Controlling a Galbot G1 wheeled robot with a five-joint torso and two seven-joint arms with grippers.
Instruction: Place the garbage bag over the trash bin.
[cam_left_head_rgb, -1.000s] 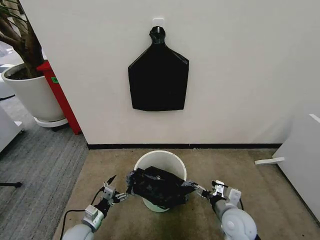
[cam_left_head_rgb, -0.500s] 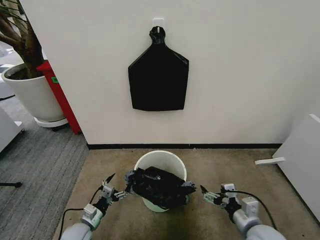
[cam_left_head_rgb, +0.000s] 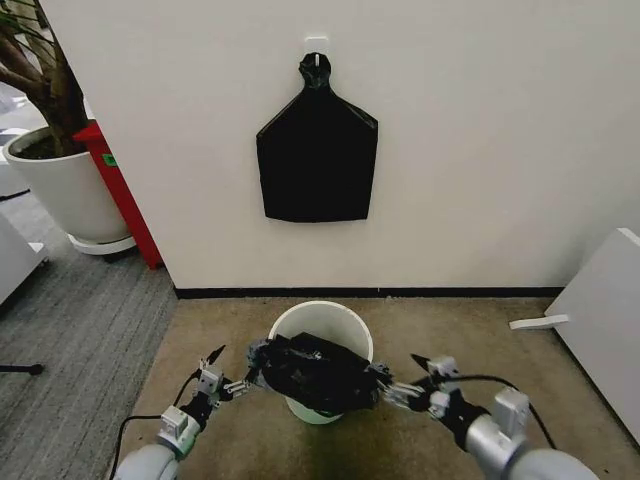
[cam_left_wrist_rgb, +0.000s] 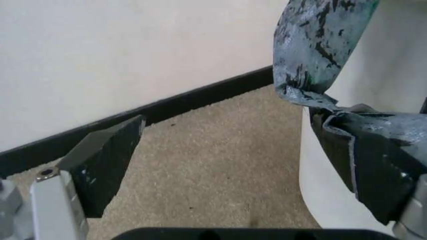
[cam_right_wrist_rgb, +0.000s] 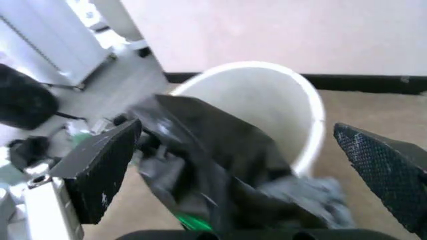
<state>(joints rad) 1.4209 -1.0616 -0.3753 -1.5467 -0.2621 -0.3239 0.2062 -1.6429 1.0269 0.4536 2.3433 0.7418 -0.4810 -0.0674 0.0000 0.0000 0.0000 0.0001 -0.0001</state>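
Observation:
The trash bin (cam_left_head_rgb: 345, 317), round and cream-white, stands on the tan carpet by the wall. The garbage bag (cam_left_head_rgb: 318, 376), crumpled glossy black plastic, lies over its near rim and hangs down the front. My left gripper (cam_left_head_rgb: 228, 372) is open at the bag's left edge. In the left wrist view one finger (cam_left_wrist_rgb: 370, 172) lies against the bag (cam_left_wrist_rgb: 319, 47) beside the bin wall (cam_left_wrist_rgb: 320, 195). My right gripper (cam_left_head_rgb: 400, 378) is open just off the bag's right edge. Its wrist view looks between the spread fingers (cam_right_wrist_rgb: 100, 167) at the bag (cam_right_wrist_rgb: 213, 150) and the bin (cam_right_wrist_rgb: 297, 90).
A flat black bag bundle (cam_left_head_rgb: 317, 155) hangs from a hook on the wall behind the bin. A large white plant pot (cam_left_head_rgb: 62, 190) and a red stand (cam_left_head_rgb: 122, 195) are at the far left. A white panel (cam_left_head_rgb: 603, 310) and a white strip (cam_left_head_rgb: 538, 322) are on the right.
My right gripper moved away from the bag's right edge, drew back to the right, then came in close to the bag again. My left gripper barely moved.

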